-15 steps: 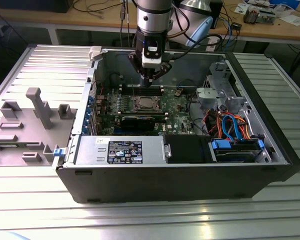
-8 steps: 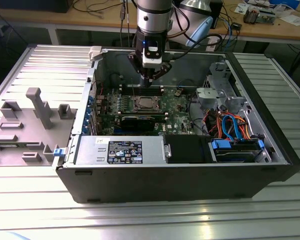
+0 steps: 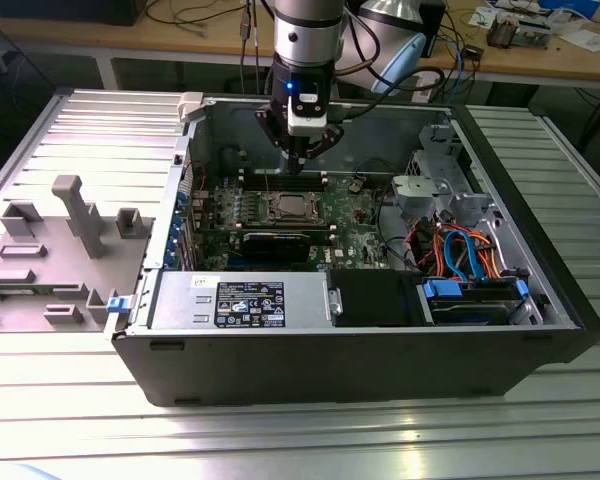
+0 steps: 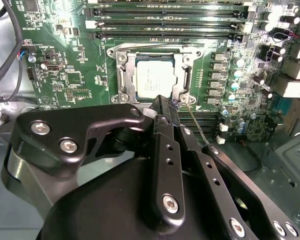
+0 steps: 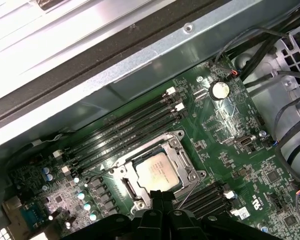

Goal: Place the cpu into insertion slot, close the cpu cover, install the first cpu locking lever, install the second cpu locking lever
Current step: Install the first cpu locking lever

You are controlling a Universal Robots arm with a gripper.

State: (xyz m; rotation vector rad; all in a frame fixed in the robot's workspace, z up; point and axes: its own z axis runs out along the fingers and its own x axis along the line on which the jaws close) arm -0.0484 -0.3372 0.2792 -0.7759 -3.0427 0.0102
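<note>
Arm point(image 3: 305, 40) pointing straight down into the computer case point(image 3: 380, 350), jaws clenched together, tips hovering above the cpu point(image 4: 155, 80).

Silvery cpu point(image 4: 154, 76) flat in insertion slot point(image 4: 122, 80)

arm point(image 3: 305, 35): upright, wrist pointing straight down | hand point(image 3: 298, 162): fingers point(image 4: 161, 131) pressed together, nothing between
</note>
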